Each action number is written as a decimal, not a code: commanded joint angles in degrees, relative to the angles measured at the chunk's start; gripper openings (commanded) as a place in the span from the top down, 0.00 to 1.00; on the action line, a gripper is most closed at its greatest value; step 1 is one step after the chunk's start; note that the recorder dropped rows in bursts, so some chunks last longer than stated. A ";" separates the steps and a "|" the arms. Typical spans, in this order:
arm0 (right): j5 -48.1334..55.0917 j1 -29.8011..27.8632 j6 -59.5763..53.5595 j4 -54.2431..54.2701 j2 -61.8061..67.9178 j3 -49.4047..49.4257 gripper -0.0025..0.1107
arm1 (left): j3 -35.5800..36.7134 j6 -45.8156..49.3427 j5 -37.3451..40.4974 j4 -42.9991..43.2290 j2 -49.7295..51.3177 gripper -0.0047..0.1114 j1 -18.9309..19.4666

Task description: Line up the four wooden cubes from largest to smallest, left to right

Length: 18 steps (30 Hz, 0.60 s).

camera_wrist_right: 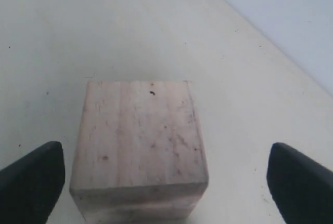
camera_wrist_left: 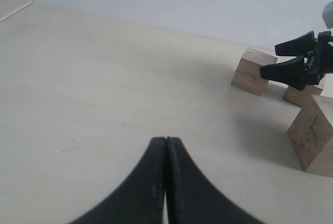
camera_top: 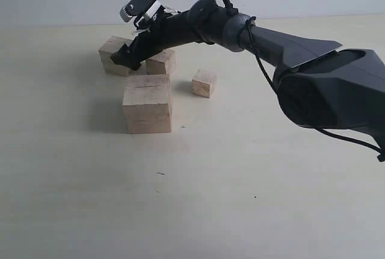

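The table [camera_top: 240,199] carries all the blocks. The right arm [camera_top: 289,48] reaches across it to the far left. The biggest cube [camera_top: 147,104] stands nearest the camera, with a thin dark slit on its top. The next cube [camera_wrist_right: 139,141] sits behind it at far left, and the right claw [camera_top: 123,60] is spread wide around it without touching. The third cube [camera_top: 161,62] is just beside that one. The smallest cube [camera_top: 204,82] lies apart to the right. The left claw [camera_wrist_left: 165,141] is pressed closed on nothing.

Four wooden cubes [camera_top: 147,104], seemingly; rear one half hidden. One arm [camera_top: 271,42] in exterior view.
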 commanded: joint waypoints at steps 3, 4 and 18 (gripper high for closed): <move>0.77 -0.25 -0.40 3.36 -0.17 0.26 0.08 | 0.20 0.21 -0.37 -0.05 -0.11 0.96 0.16; 0.81 -0.09 -0.40 3.37 -0.19 0.26 0.08 | 0.20 0.21 -0.37 -0.05 -0.11 0.96 0.16; 1.58 0.16 -0.40 3.70 0.81 0.26 0.08 | 0.20 0.21 -0.37 -0.05 -0.11 0.96 0.16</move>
